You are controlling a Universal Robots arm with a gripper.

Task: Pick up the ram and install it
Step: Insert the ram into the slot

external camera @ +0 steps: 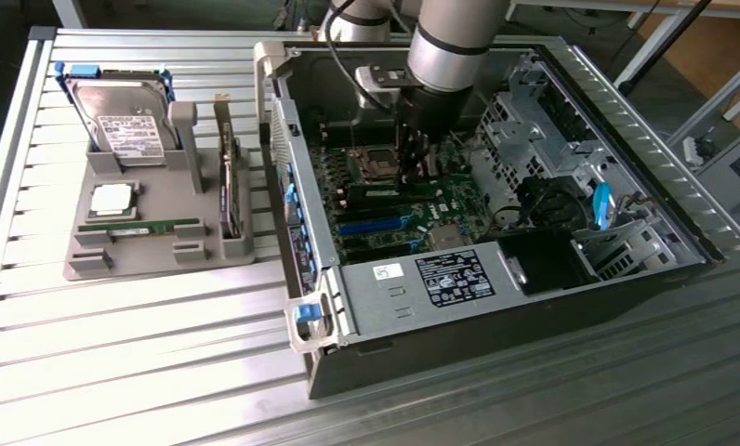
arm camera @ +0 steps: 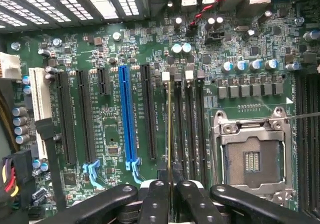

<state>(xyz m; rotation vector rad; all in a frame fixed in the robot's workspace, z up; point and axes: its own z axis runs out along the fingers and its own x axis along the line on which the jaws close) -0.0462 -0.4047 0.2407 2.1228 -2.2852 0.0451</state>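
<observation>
In the wrist view, the ram is held edge-on between the closed fingers of the gripper, just above a motherboard slot, so insertion is judged underway, with exact alignment needed.

The ram stood on edge in the lower middle of the wrist frame, seen as a thin, pale line running lengthwise along a dark slot. In the exterior view it sat upper centre, a dark upright strip above the board.
</observation>
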